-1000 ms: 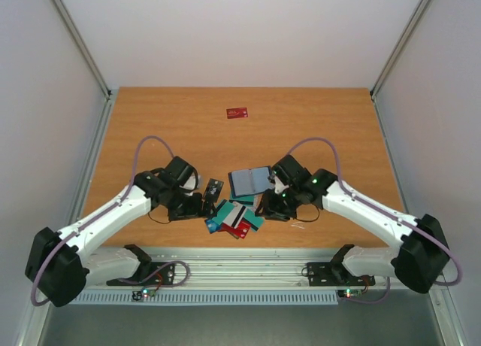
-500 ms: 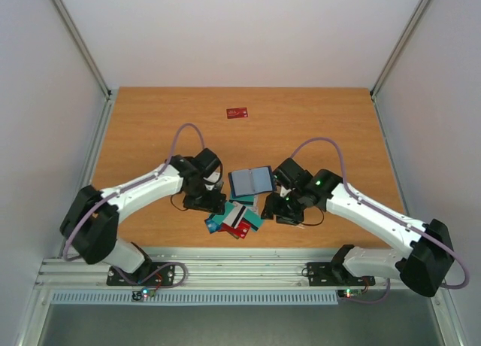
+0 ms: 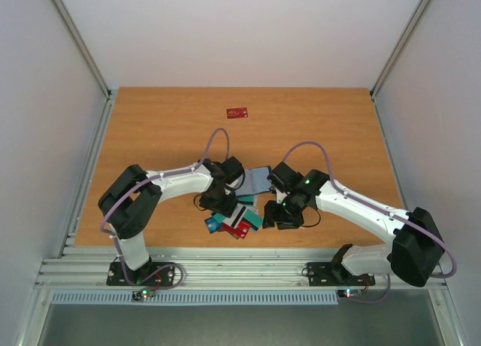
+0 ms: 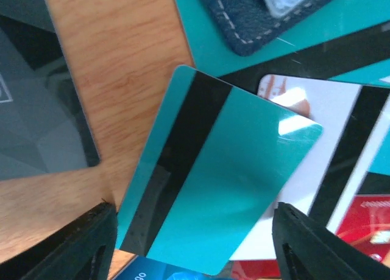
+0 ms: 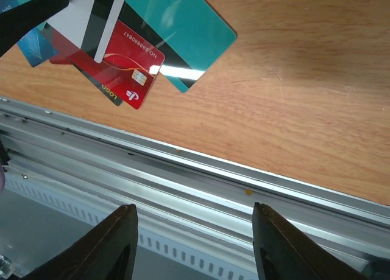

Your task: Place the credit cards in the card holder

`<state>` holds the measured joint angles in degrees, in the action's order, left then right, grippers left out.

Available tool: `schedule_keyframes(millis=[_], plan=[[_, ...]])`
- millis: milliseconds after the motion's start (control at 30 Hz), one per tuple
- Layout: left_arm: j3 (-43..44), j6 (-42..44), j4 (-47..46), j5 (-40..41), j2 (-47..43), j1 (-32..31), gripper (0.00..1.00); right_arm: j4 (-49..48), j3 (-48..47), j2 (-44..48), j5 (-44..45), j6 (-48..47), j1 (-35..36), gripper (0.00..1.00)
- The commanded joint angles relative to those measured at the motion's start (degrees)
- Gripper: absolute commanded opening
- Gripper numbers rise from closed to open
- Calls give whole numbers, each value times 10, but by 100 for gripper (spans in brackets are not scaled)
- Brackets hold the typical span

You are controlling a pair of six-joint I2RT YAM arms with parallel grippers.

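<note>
A: What surrounds the arms?

B: A wooden table (image 3: 150, 128) boxed in by pale walls (image 3: 225, 30), with an aluminium rail (image 5: 244, 189) along its near edge.

A: And the left side?

B: The left arm bends in towards the middle. The left gripper (image 4: 194, 231) hangs low over the heap of credit cards (image 3: 234, 218), its jaws spread wide with one finger on each side of a teal card (image 4: 219, 170) that shows its black stripe. Whether the fingers (image 4: 91, 243) touch that card cannot be told.

A: What lies around it?

B: A dark grey card (image 4: 36, 109) sits to the left on bare wood, and a white card (image 4: 304, 182) is partly under the teal one.

A: The card holder?

B: The card holder (image 3: 254, 180) lies open just behind the heap, near the table's centre (its navy stitched corner rests on another teal card in the left wrist view). One red card (image 3: 237, 112) lies alone, well apart, towards the far edge.

A: And the right?

B: The right gripper (image 5: 195, 231) hovers near the table's front edge, just right of the heap, with its jaws parted and nothing between them.
</note>
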<state>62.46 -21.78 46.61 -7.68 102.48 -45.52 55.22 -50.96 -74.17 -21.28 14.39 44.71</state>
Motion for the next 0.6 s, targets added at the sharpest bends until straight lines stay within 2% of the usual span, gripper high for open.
schedule_keyframes(millis=[0, 133, 267, 567], plan=[[-32, 6, -53, 75, 48, -17, 66, 12, 3, 21, -2, -8, -2, 53], [-65, -8, -74, 100, 61, -30, 58, 18, -6, 21, 16, -16, -3, 53], [-93, -19, -80, 56, 54, -47, 55, 1, -11, 8, 8, -14, -3, 53], [-187, -105, -83, -22, -43, -90, 55, -63, -11, -37, -27, -6, -3, 53]])
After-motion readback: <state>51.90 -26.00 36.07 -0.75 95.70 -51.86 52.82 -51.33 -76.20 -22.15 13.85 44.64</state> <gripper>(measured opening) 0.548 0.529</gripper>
